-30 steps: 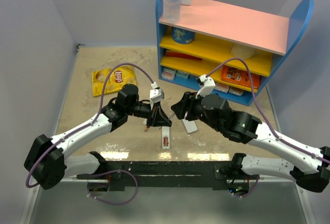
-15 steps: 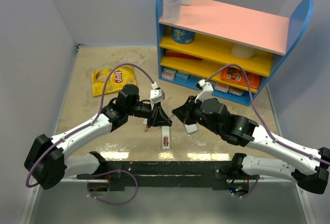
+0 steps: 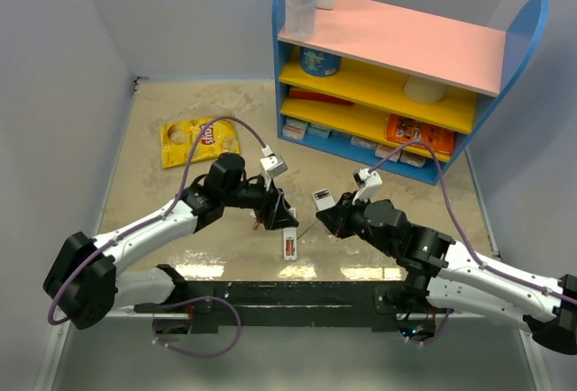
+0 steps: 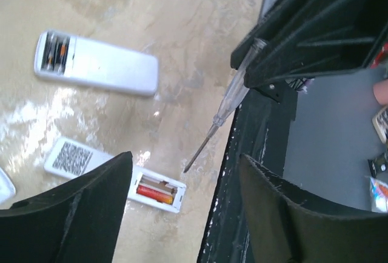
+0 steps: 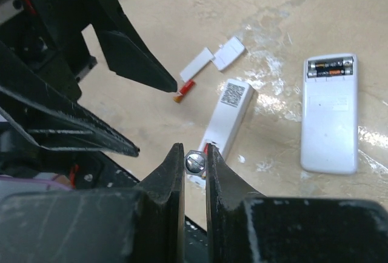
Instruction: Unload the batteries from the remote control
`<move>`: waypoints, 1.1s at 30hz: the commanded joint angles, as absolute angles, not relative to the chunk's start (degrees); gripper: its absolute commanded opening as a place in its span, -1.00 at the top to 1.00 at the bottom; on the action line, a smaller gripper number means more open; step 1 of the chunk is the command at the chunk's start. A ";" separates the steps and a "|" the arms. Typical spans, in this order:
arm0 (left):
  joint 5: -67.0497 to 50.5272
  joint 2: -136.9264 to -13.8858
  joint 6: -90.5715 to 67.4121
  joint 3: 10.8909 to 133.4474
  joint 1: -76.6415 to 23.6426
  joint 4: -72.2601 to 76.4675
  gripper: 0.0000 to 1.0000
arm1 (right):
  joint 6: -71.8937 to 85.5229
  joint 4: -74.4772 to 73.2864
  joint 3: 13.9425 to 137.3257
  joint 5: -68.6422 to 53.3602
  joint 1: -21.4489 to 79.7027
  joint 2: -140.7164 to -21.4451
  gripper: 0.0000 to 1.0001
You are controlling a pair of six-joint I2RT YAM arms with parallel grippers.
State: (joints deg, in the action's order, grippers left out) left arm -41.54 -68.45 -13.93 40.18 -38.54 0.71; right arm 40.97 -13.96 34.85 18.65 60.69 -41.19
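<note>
The remote control (image 5: 227, 116) lies back up on the table, its battery slot open at the near end. One red-orange battery (image 4: 153, 194) sits in that slot. Another battery (image 5: 184, 91) lies loose on the table beside the tip of my left gripper (image 4: 187, 157), which is open with nothing between its fingers and hovers over the remote control (image 3: 289, 242). My right gripper (image 5: 195, 157) is shut on a thin pale stick (image 4: 225, 106). The stick's point hangs just above the table near the slot.
A wider white slab device (image 5: 330, 114) with its own dark cells lies right of the remote. Two small flat white cover pieces (image 5: 213, 58) lie left of the remote. A yellow chip bag (image 3: 194, 137) and a blue shelf (image 3: 397, 76) stand farther back.
My left gripper has opened from shut. My right gripper has closed and swung down and nearer, bringing the stick's point toward the remote's open slot.
</note>
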 commanded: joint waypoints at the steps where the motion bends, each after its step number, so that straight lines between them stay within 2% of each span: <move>1: -33.68 -71.97 -22.22 37.18 -38.32 2.02 -0.40 | 39.03 -1.00 28.14 18.20 60.64 -40.08 1.00; 7: -26.47 -77.16 -25.74 35.42 -38.32 1.85 -0.28 | 37.09 7.37 22.50 18.20 60.65 -39.11 1.00; 22: -28.21 -84.37 -30.41 32.61 -38.32 8.96 0.01 | 35.86 12.21 17.67 15.38 60.64 -39.72 1.00; 33: -30.41 -86.75 -32.34 31.20 -38.32 12.22 0.15 | 35.51 15.73 15.12 15.73 60.64 -42.01 1.00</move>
State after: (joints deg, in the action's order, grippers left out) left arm -28.47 -85.67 -30.89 31.94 -38.54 8.25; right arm 36.77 11.57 15.99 15.44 60.69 -41.95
